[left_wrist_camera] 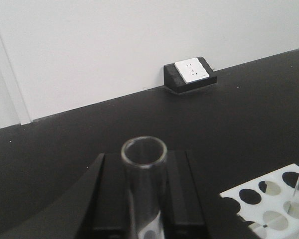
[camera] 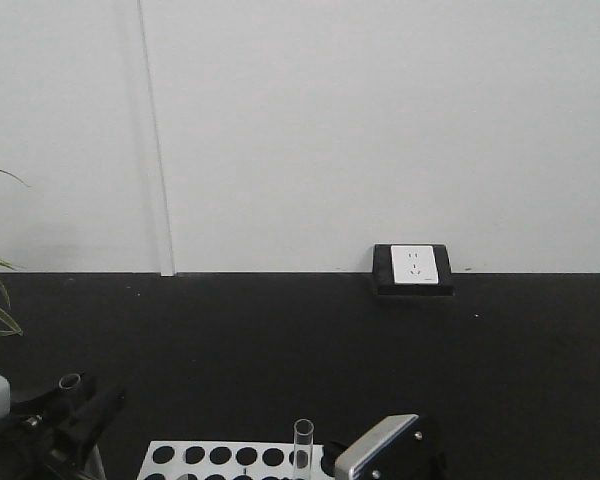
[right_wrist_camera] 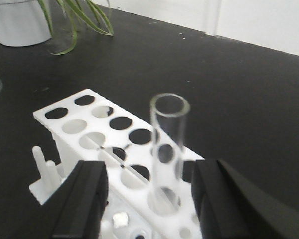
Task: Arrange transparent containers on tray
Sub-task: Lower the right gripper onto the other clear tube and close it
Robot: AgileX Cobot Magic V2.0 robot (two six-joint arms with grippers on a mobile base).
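My left pincer (left_wrist_camera: 144,167) pinches a test tube (left_wrist_camera: 145,199) with its round rim up. The tube's lower end is cut off by the picture's edge. Further right, the white rack (right_wrist_camera: 72,119) shows only in part in every view. A second tube (right_wrist_camera: 168,144) stands upright in one of its holes. It sits between the spread fingers of my right pincer (right_wrist_camera: 150,169), touching neither.

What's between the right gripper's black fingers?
A clear cylindrical test tube standing in the white holed rack, untouched by the open right gripper, seen in right wrist view.
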